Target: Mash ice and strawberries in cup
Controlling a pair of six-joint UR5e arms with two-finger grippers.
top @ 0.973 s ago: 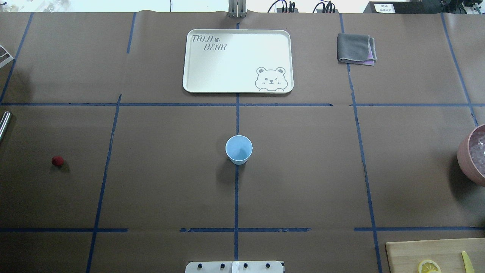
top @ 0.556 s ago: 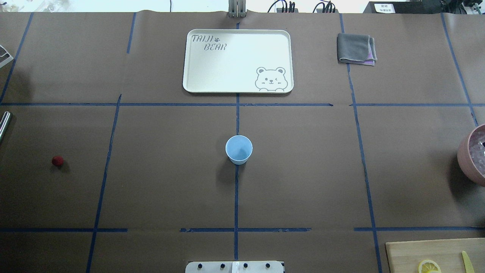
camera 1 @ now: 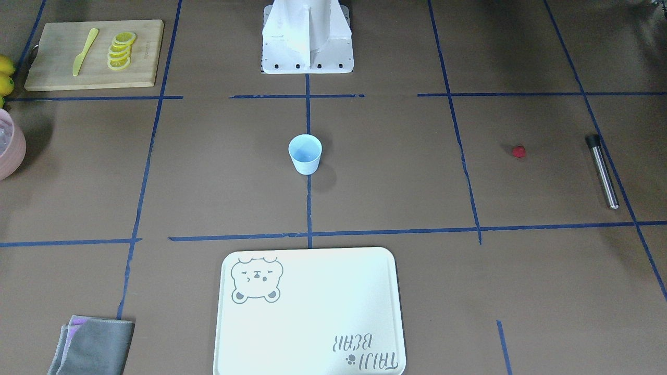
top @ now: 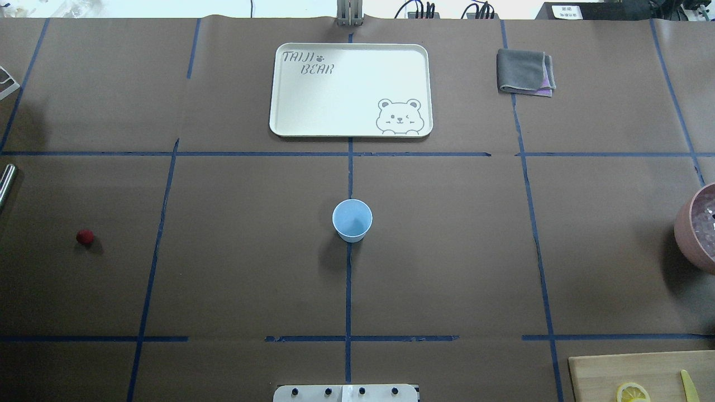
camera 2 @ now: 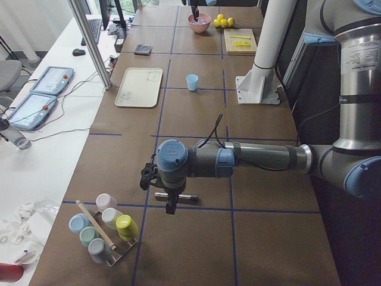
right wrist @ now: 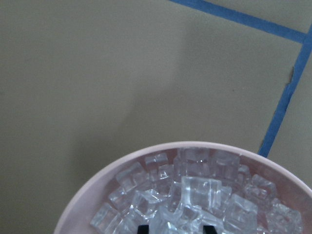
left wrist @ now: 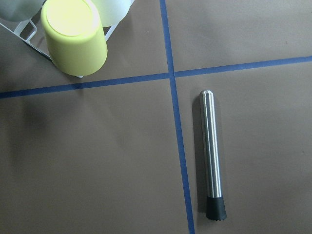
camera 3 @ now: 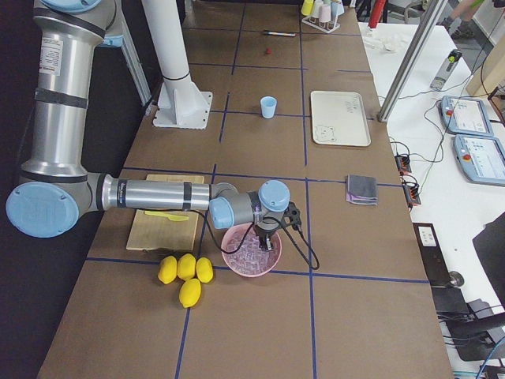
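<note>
The pale blue cup (top: 352, 220) stands upright and looks empty at the table's middle; it also shows in the front view (camera 1: 305, 153). The small red strawberry (top: 85, 237) lies alone far to the left. Ice cubes (right wrist: 195, 195) fill the pink bowl (camera 3: 235, 267) at the far right. My right gripper (right wrist: 175, 228) hangs over that ice, fingertips apart and open. My left gripper (camera 2: 171, 205) hovers over a steel muddler (left wrist: 210, 161) at the far left. No fingers show in the left wrist view, so I cannot tell its state.
A white bear tray (top: 351, 89) and a folded grey cloth (top: 525, 71) lie at the far side. A cutting board (camera 1: 94, 54) holds lemon slices and a yellow knife. Whole lemons (camera 3: 185, 272) lie by the bowl. A rack of cups (camera 2: 104, 229) stands beyond the muddler.
</note>
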